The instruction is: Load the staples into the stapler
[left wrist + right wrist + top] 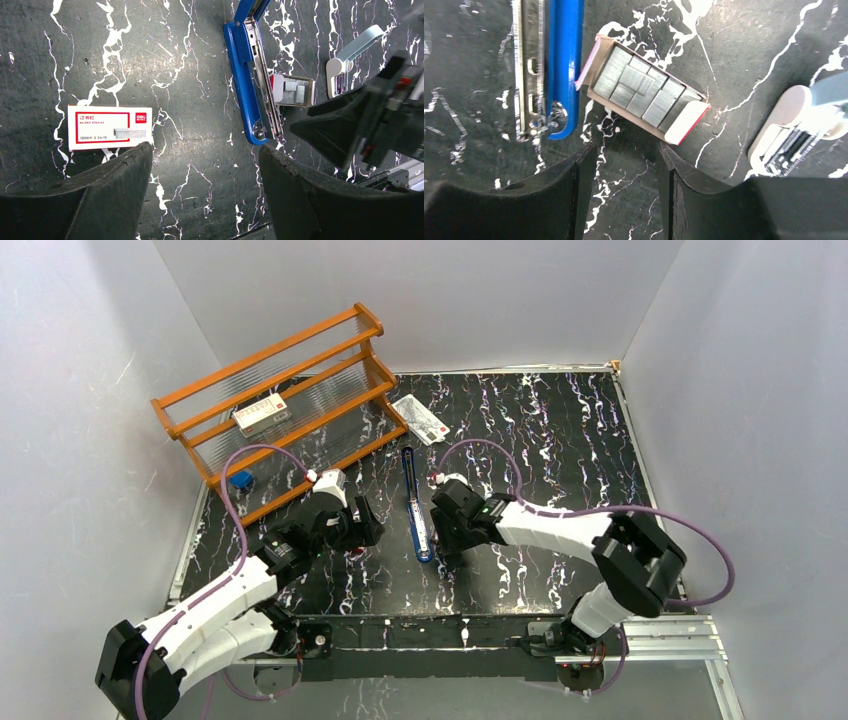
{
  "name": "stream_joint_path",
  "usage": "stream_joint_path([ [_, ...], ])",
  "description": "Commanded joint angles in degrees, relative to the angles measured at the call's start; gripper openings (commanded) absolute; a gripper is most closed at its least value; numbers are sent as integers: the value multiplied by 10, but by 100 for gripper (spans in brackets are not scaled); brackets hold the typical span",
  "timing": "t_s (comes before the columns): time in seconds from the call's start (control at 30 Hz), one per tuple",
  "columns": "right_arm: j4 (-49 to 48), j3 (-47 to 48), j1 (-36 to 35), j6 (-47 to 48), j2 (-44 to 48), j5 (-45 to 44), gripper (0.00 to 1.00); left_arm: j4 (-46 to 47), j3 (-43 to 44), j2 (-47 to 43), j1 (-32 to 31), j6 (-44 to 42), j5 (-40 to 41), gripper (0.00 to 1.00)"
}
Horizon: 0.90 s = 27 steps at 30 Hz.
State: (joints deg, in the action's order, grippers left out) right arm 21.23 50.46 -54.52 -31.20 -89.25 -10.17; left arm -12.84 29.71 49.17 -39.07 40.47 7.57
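A blue stapler (415, 503) lies opened out long and narrow on the black, white-veined bench (560, 440), running from the middle toward the near edge. The left hand (360, 523) hangs low over the bench a little way to its left, and the right hand (441, 525) sits just beside the stapler's near end on the right. At the far left an orange rack (280, 390) stands at an angle with a red-and-white box (261, 413) on a shelf, a small blue object (241, 479) at its foot and a white printed packet (421, 419) lying flat by its right end.
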Motion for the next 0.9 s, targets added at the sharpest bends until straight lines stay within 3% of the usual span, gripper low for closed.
stream_joint_path([
  [0.0,1,14,-1,10,70,-13,56,4,3,-12,4,-5,18,75],
  [0.13,-18,20,-1,51,92,4,52,4,5,-16,4,-5,17,75],
  [0.3,3,52,3,114,50,-7,43,1,4,-22,4,-2,15,75],
  [0.6,-6,71,13,238,12,14,45,4,4,-15,4,0,12,76],
  [0.87,8,88,35,247,-14,27,45,11,8,11,4,-4,10,76],
])
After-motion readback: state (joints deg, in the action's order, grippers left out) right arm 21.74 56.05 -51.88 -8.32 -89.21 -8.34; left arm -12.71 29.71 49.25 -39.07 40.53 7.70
